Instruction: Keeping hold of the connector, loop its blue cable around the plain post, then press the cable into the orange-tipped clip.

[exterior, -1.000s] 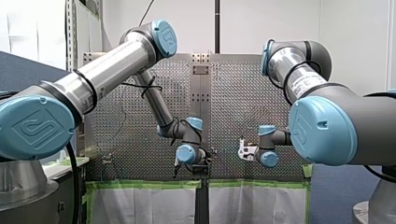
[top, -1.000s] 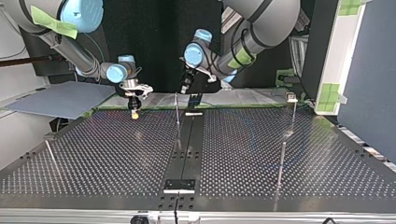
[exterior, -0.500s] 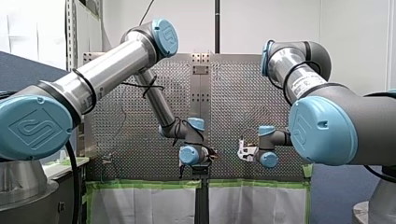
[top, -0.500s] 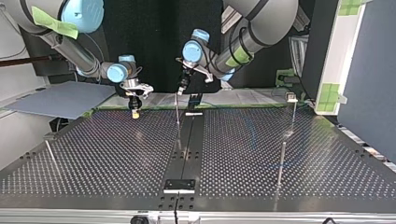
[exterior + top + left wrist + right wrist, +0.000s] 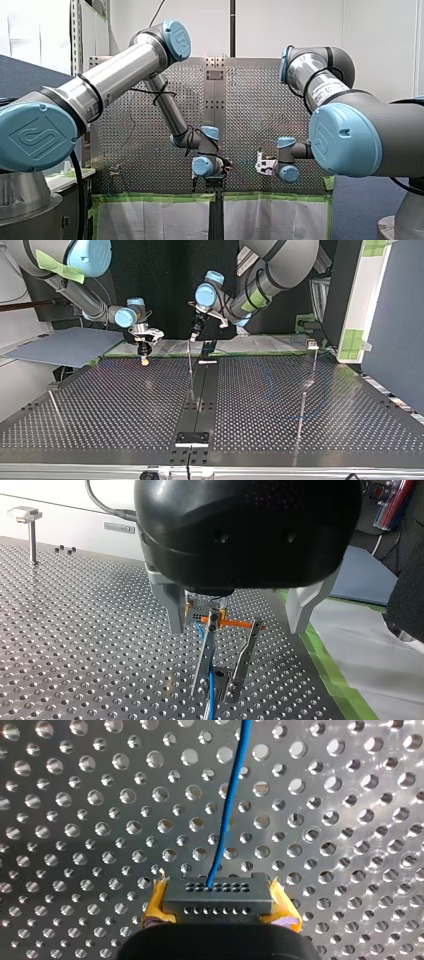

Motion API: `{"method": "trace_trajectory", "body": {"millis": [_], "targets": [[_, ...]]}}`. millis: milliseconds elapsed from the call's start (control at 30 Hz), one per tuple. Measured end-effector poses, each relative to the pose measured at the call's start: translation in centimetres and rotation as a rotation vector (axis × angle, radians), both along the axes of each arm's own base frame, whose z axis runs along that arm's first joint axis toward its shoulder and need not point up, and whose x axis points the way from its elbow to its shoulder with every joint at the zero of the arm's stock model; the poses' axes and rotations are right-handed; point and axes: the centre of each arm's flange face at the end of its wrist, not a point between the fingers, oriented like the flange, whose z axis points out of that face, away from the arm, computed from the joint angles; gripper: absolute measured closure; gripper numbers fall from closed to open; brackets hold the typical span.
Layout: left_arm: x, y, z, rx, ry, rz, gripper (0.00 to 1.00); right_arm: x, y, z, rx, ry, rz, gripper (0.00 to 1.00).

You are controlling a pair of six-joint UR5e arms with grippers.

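Between yellow fingers [image 5: 156, 909] of my right gripper [image 5: 218, 904] the connector [image 5: 218, 896] sits clamped, blue cable [image 5: 227, 815] running ahead.

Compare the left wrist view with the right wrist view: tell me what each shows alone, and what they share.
Only the left wrist view: my left tool, a post and green tape. Only the right wrist view: a close view of the connector gripped between my right tool's yellow pads. Both: the connector and the blue cable over the perforated table.
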Motion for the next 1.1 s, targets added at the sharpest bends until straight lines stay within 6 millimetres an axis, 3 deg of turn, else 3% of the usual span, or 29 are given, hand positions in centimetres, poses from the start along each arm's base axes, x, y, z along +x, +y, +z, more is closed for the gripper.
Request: {"method": "trace_trajectory", "body": {"millis": [700, 933, 1100], "targets": [[-0.3, 0.0, -0.1, 0.011, 0.015, -0.003, 0.00, -0.1, -0.1, -0.1, 0.001, -0.001, -0.004, 1.00], [-2.3, -0.1, -0.5, 0.078, 0.054, -0.025, 0.00, -0.1, -0.1, -0.1, 0.001, -0.001, -0.004, 1.00], [-3.9, -0.2, 0.7, 0.072, 0.040, -0.014, 0.00, -0.1, -0.1, -0.1, 0.000, -0.001, -0.005, 1.00]]}}
